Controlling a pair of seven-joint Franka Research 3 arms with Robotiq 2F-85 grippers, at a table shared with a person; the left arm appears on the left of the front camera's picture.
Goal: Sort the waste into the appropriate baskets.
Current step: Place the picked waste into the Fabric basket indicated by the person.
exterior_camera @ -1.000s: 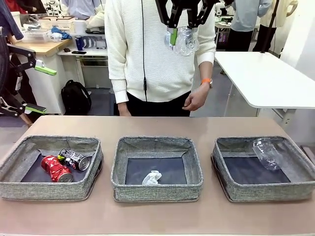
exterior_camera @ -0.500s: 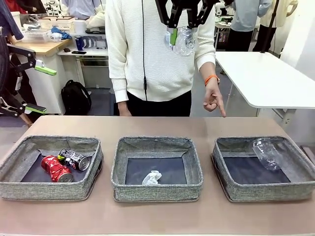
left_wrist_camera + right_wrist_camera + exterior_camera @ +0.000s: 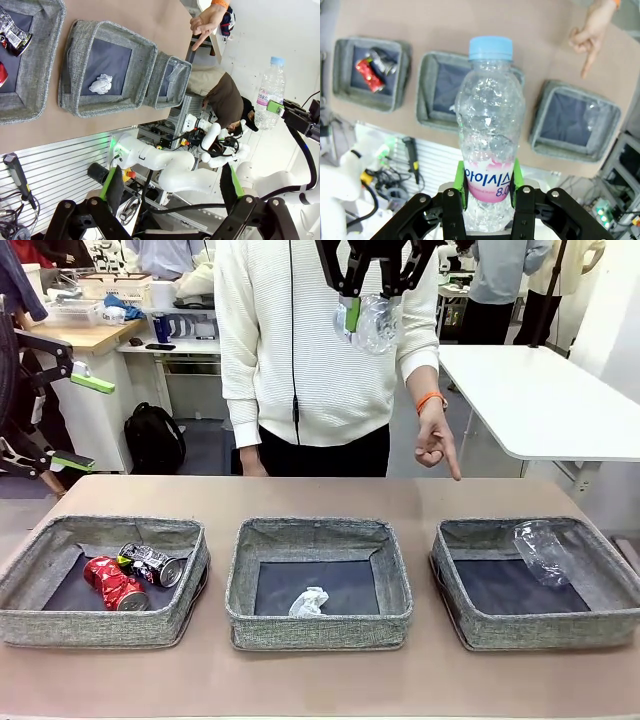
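High above the table's far middle, my right gripper (image 3: 365,298) is shut on a clear plastic bottle (image 3: 374,324); the right wrist view shows the bottle (image 3: 490,125) upright with a blue cap between the green pads (image 3: 461,185). Three grey baskets stand in a row. The left basket (image 3: 100,628) holds a red can (image 3: 115,583) and a dark can (image 3: 152,564). A paper wad (image 3: 308,601) lies in the middle basket (image 3: 318,630), and a second bottle (image 3: 543,551) in the right basket (image 3: 540,628). My left gripper (image 3: 85,422) hangs open, off the table's left.
A person stands at the table's far side, with one hand (image 3: 437,445) pointing a finger down toward the right basket. A white table (image 3: 540,400) stands behind on the right. A black backpack (image 3: 155,435) lies on the floor behind on the left.
The person's hand has lifted and now points a finger downward to the right. Both arms and the bottle have stayed still.
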